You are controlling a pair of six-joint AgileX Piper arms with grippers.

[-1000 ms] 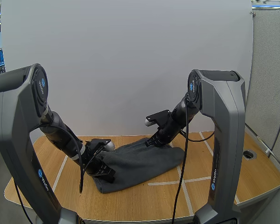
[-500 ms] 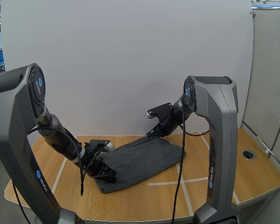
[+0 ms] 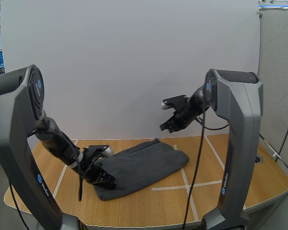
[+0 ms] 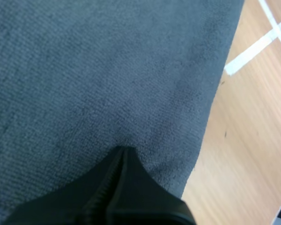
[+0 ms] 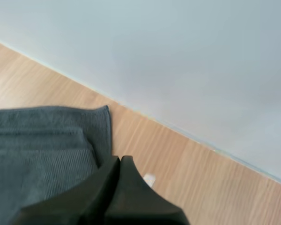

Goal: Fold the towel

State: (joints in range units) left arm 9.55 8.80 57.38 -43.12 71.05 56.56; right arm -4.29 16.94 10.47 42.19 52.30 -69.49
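Plainly, a light wooden table (image 3: 230, 191) fronts a white wall (image 3: 134, 72). A folded dark grey towel (image 3: 144, 165) lies mid-table, long axis from the table's near-left to far-right. At the near-left, the left gripper (image 4: 123, 151), fingers closed, touches it; the right gripper (image 5: 119, 159), closed, hangs above the table's rear

My grey left arm (image 3: 19, 120) folded low at the elbow, its black two-fingered left tool (image 3: 101, 173) tipped downward, fingers (image 4: 131, 187) pressed into one dark wedge, my grey right arm (image 3: 235, 124) stretched forward, black right tool (image 3: 169, 126) held high, pinched together on nothing.
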